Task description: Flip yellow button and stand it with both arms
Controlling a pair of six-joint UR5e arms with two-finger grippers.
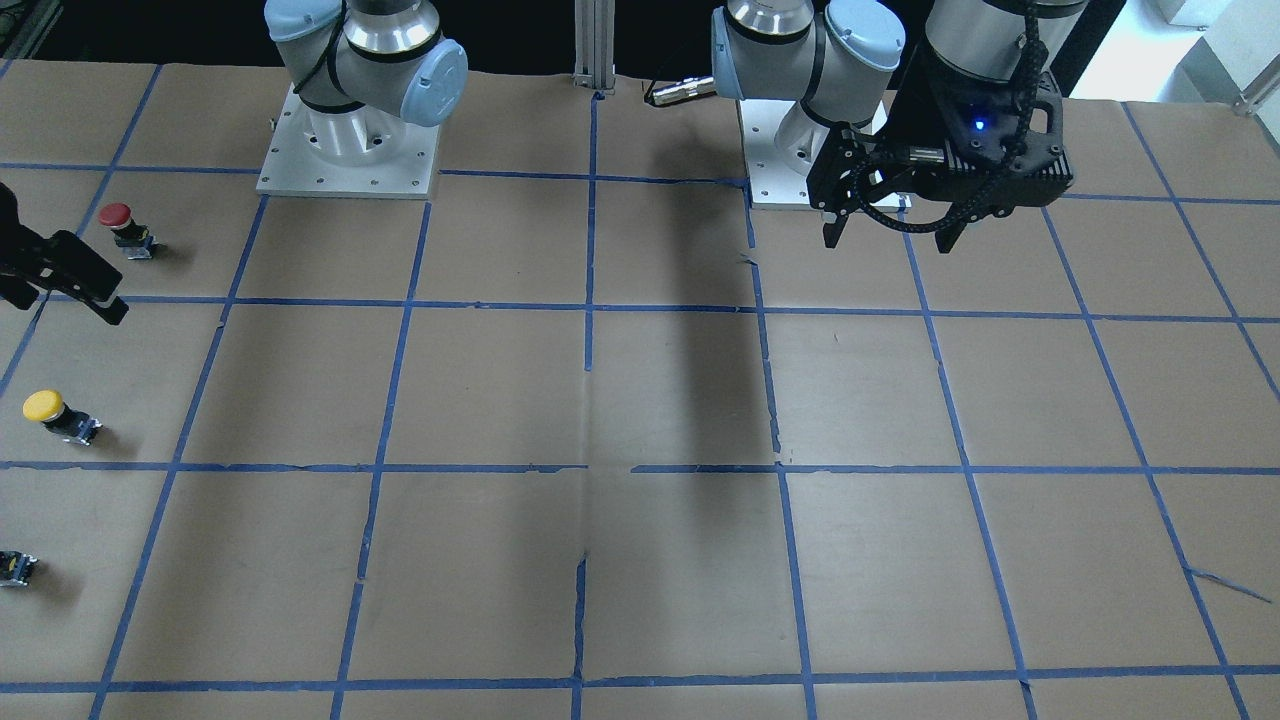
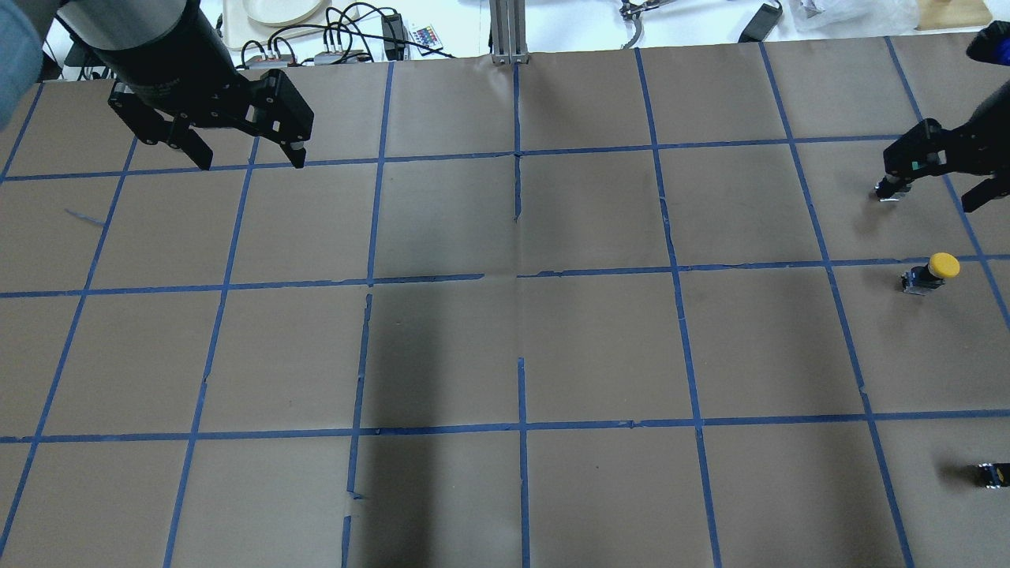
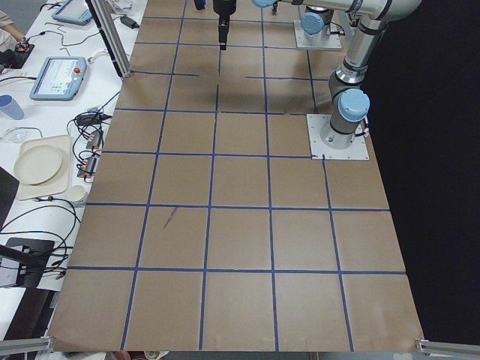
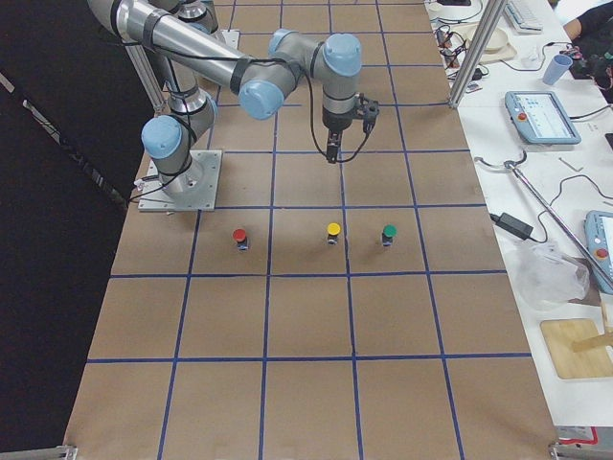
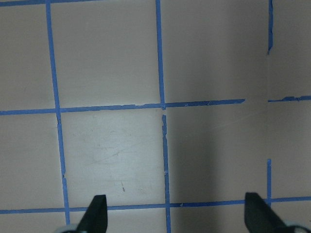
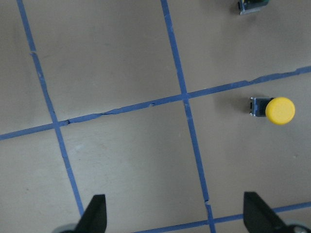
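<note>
The yellow button sits on the brown paper at the robot's far right, cap uppermost in the exterior right view. In the right wrist view the yellow button lies off to the right of the fingers. My right gripper hangs open above the table, apart from the button. My left gripper is open and holds nothing, high over the table's left part.
A red-capped button stands close to the right gripper. A green-capped button stands in the same row; its body shows under the right gripper in the overhead view. Blue tape lines grid the paper. Cables and plates lie beyond the far edge.
</note>
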